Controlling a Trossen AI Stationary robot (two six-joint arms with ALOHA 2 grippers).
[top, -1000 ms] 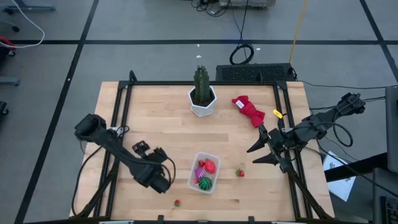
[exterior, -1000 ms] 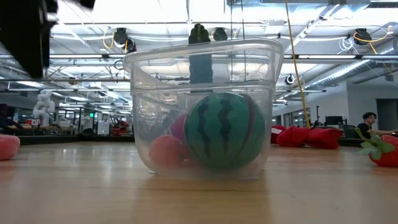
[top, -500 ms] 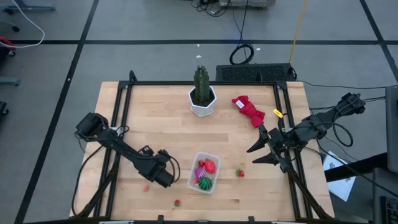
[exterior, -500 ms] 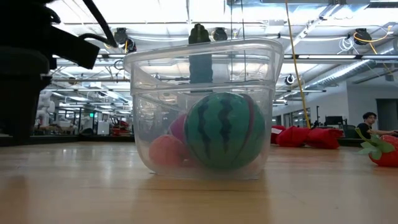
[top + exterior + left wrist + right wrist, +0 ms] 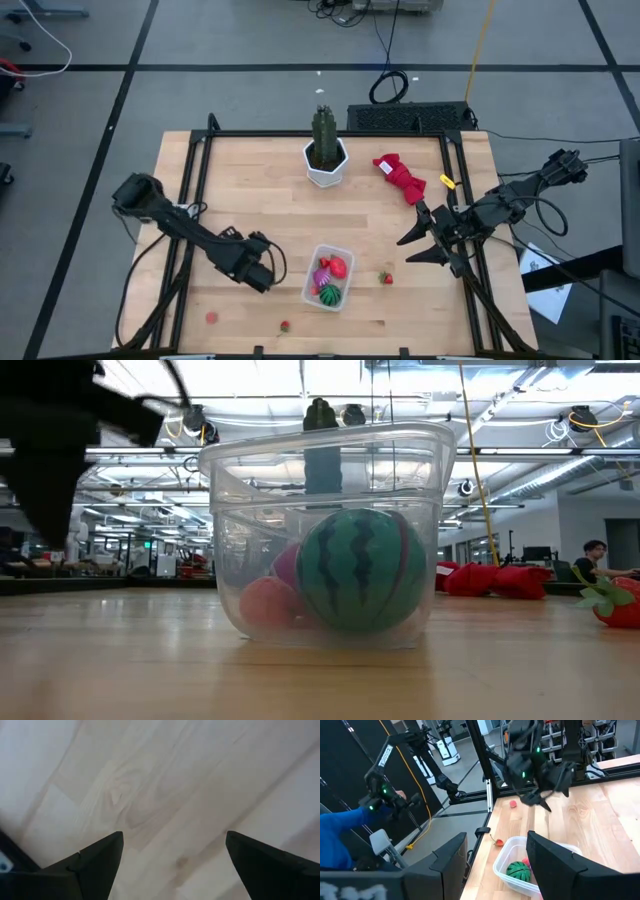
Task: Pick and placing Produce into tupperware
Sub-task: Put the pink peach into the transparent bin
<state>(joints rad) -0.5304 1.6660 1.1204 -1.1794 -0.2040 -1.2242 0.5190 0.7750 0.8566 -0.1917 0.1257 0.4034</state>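
The clear tupperware [image 5: 329,277] stands on the wooden table near its front edge. In it lie a green striped ball [image 5: 360,570], a red piece [image 5: 338,266] and a purple piece [image 5: 322,278]. On the bare wood lie a strawberry-like piece [image 5: 385,278], a tiny red bit [image 5: 284,325] and a pink bit [image 5: 211,318]. My left gripper [image 5: 254,276] hangs open left of the tupperware, pointing steeply down, with only bare wood between its fingers [image 5: 172,845]. My right gripper [image 5: 412,248] is held open and about level above the table's right side.
A tall green cactus in a white pot [image 5: 325,152] stands at the far middle, and a red cloth bundle [image 5: 400,178] lies right of it. Black frame rails run along the table's left and right sides. A person [image 5: 592,560] sits far off in the room.
The pink bit has rolled away from beside my left gripper toward the table's near left corner. My left gripper has come down a little and tipped, staying open. The tupperware and my right gripper have kept still.
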